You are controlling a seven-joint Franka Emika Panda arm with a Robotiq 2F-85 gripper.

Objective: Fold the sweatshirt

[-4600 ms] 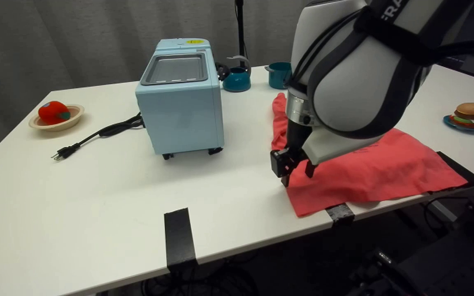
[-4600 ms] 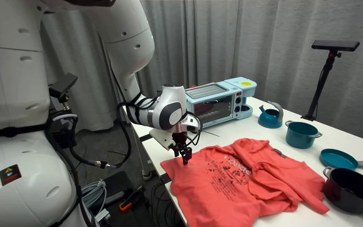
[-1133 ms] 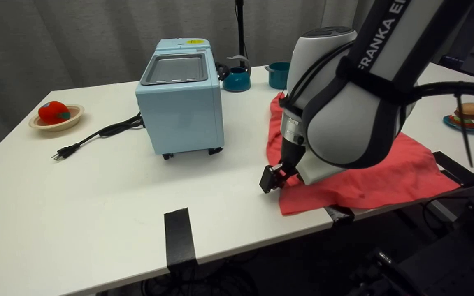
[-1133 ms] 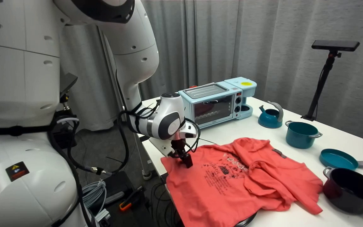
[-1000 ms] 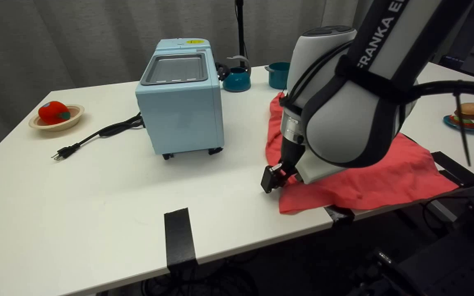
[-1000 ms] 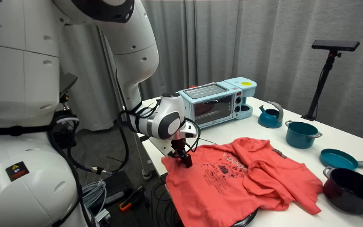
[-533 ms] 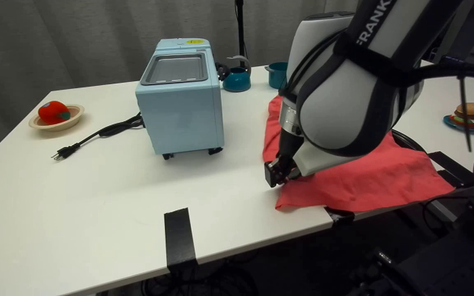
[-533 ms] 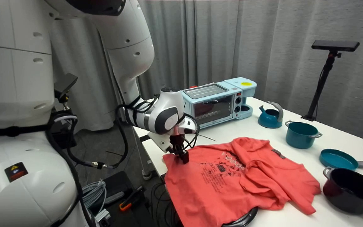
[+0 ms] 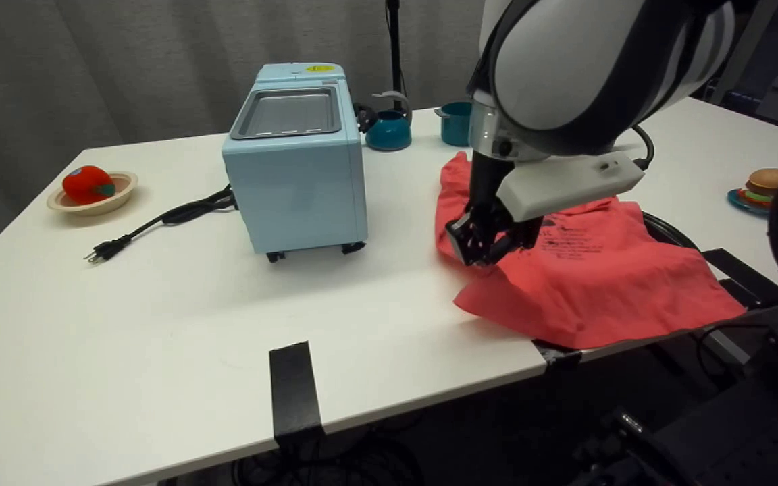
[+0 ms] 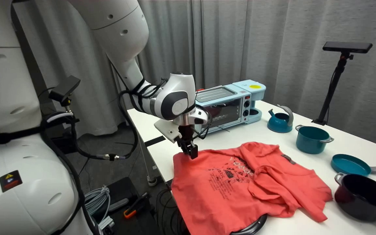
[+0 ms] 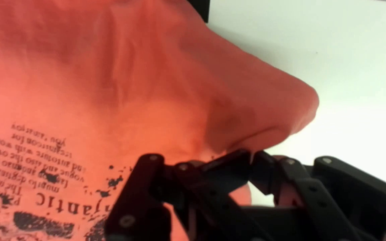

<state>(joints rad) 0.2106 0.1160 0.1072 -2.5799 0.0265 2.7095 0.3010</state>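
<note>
Coral-red cloth, the long-sleeved sweatshirt (image 10: 243,189) with dark print on its chest, lay spread and rumpled on the white table (image 9: 179,324), covering part of its edge. The black two-fingered gripper (image 11: 251,156) had its tips together, clamped on the sweatshirt's border and holding it off the table. A black curved object (image 10: 251,227), mostly hidden, poked out from beneath. One grey-handled dark pot (image 10: 354,204) stood just beside the cloth's end away from the gripper, a teal frying pan (image 10: 351,164) near it. A teal pot (image 10: 312,143), teal kettle (image 10: 279,125) and boxy pale-blue toaster oven (image 9: 301,196) stood apart from the cloth. In an exterior view, the white-and-grey arm (image 9: 558,67) blocked part of the sweatshirt.
</note>
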